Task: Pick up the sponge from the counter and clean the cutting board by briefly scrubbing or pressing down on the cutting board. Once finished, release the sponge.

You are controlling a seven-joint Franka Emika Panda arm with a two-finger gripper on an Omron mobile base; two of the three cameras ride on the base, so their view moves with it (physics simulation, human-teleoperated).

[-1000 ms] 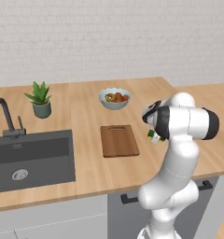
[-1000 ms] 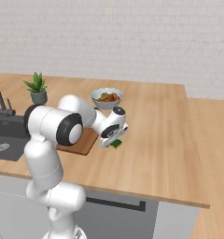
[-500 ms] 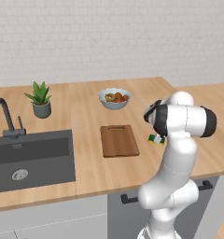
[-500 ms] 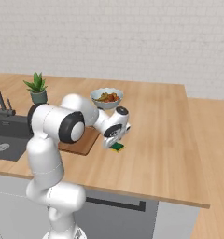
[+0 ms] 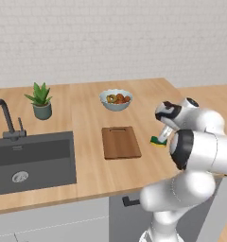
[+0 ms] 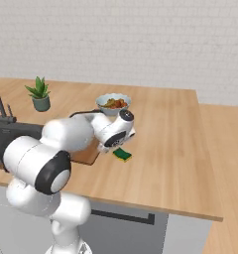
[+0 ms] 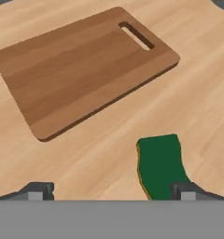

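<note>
Hand view: one tool (image 7: 113, 191), its two dark fingertips spread wide apart, nothing pinched between them. One sponge (image 7: 161, 165), dark green scrub face up, yellow edge along one side, lying on the table (image 7: 97, 170) near the right-hand fingertip of that view. One cutting board (image 7: 81, 70), brown wood, rounded corners, handle slot, set apart from the sponge. Left base view: one bowl (image 5: 116, 100) of food; one potted plant (image 5: 41, 101) beyond the sink (image 5: 35, 163). Lettering: none legible.

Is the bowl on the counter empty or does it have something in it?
It's not empty: the bowl has reddish and green things in it.
</note>
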